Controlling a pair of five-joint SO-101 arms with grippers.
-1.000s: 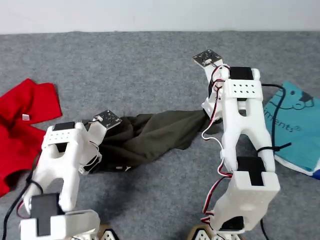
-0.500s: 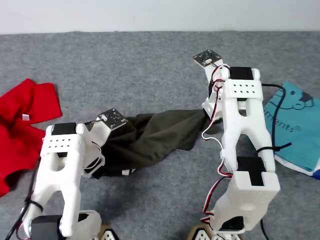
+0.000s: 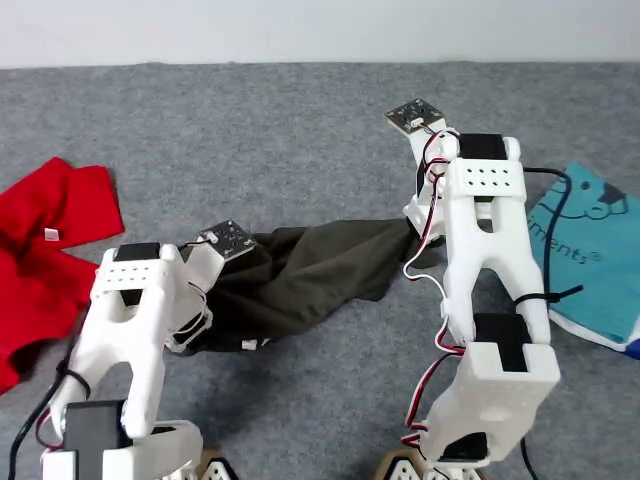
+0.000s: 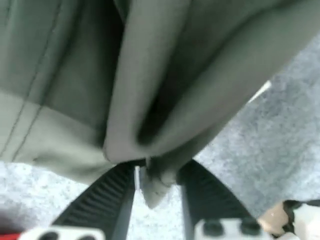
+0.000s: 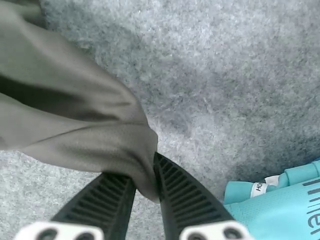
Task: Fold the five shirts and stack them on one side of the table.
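Dark shirt point(image 3: 310, 270) stretches across the high view's centre, its long axis running between left gripper point(image 4: 156, 175) and right gripper point(image 5: 144, 175), each pinching one end.

There are five shirts: one red shirt point(image 3: 45, 250), one dark green shirt point(image 3: 310, 270) and a stack of three with a blue shirt point(image 3: 590, 265) on top. There are two white arms, the left arm point(image 3: 125, 340) and the right arm point(image 3: 490, 260). There are two tools, the left tool point(image 4: 156, 172) and the right tool point(image 5: 144, 180). There is one grey table point(image 3: 250, 130).
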